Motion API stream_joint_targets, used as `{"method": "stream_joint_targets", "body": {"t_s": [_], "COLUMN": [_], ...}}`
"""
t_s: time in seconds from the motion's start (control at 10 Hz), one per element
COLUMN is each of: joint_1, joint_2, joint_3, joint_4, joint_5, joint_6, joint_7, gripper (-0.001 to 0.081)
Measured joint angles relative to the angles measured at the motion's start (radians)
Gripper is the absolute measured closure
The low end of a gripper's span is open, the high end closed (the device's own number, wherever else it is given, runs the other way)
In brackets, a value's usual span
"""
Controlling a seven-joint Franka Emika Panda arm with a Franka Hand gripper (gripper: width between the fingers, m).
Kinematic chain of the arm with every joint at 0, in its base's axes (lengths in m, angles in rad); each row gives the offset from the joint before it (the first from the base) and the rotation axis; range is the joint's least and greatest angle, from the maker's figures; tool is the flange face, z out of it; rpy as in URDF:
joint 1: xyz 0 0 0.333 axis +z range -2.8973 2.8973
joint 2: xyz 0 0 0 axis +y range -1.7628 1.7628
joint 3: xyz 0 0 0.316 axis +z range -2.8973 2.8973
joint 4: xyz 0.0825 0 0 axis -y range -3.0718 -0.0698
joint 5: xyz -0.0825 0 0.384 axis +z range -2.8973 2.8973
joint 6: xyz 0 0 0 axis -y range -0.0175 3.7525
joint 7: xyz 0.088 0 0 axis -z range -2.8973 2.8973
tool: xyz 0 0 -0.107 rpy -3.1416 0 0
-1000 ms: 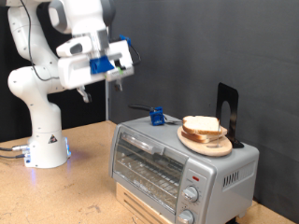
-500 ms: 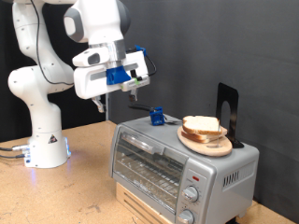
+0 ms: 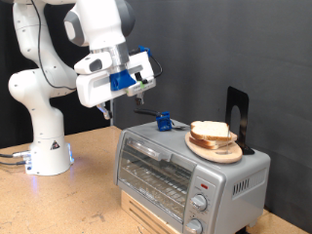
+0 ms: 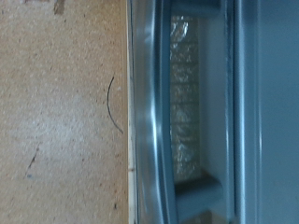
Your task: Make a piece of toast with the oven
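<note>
The two stacked slices of toast [image 3: 211, 131] lie on a round wooden plate [image 3: 215, 148] on top of the silver toaster oven [image 3: 185, 171]. The oven's glass door is shut, and its knobs are at the exterior view's right end of the front. My gripper [image 3: 142, 93] hangs in the air above the oven, towards the exterior view's left end, and holds nothing that shows. The wrist view looks down on the oven door with its handle [image 4: 154, 121] and glass [image 4: 187, 103]. No fingers show in it.
A small blue object [image 3: 164, 122] with a dark rod sits on the oven top at the back. A black stand [image 3: 237, 117] rises behind the plate. The oven rests on a wooden base on the wooden table [image 3: 78, 200]. The robot base [image 3: 47, 146] stands at the exterior view's left.
The arm has swung towards the exterior view's right and dropped a little, bringing the gripper over the oven's near end. Over the last half second it moved a little. Toast and oven are unchanged.
</note>
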Motion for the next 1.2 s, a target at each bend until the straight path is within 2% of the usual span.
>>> {"method": "stream_joint_targets", "body": {"t_s": [0.2,0.5,0.7,0.9,1.2], "joint_1": [0.001,0.001,-0.004,-0.026,-0.082], "joint_2": [0.025,0.075,0.091,0.095,0.088], "joint_3": [0.021,0.064,0.069,0.067,0.056], "joint_4": [-0.035,-0.079,-0.106,-0.141,-0.158], "joint_5": [-0.009,-0.024,-0.043,-0.083,-0.136], "joint_6": [0.025,0.124,0.154,0.186,0.197], "joint_7": [0.007,0.051,0.058,0.058,0.061], "gripper": [-0.0002,-0.0002,-0.0002,-0.0002,-0.0002]}}
